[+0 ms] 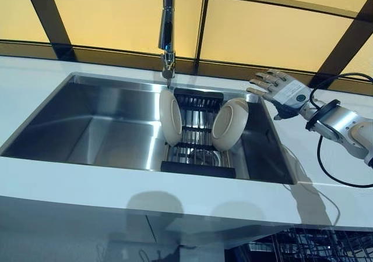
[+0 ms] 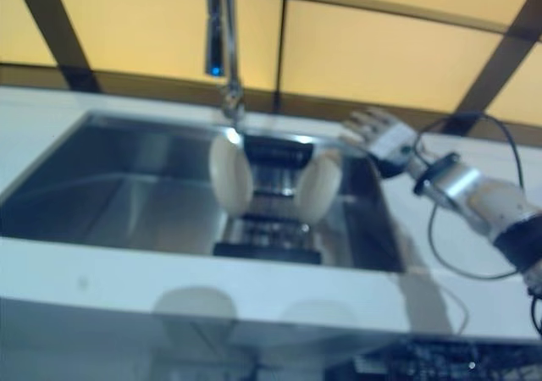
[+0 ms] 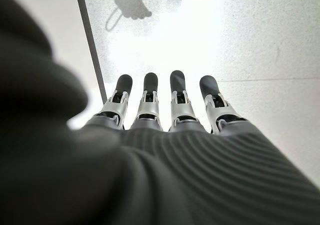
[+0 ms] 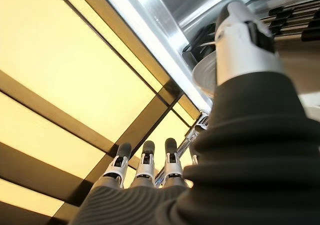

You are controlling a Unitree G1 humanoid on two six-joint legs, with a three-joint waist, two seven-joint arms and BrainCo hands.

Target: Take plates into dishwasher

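Two cream plates stand on edge in a black drying rack (image 1: 198, 135) inside the steel sink (image 1: 87, 122): a left plate (image 1: 170, 117) and a right plate (image 1: 229, 124) that leans toward the sink's right wall. My right hand (image 1: 278, 88) hovers open above the sink's back right corner, just up and right of the right plate, with straight fingers and nothing in it. Its wrist view shows the right plate's rim (image 4: 204, 71) past the thumb. My left hand (image 3: 165, 110) shows only in its own wrist view, open over pale floor, holding nothing.
A tall tap (image 1: 167, 29) rises behind the sink above the left plate. White countertop (image 1: 175, 186) surrounds the sink. A wire dishwasher rack (image 1: 309, 244) shows below the counter's front edge at the lower right. Yellow panels with dark frames form the back wall.
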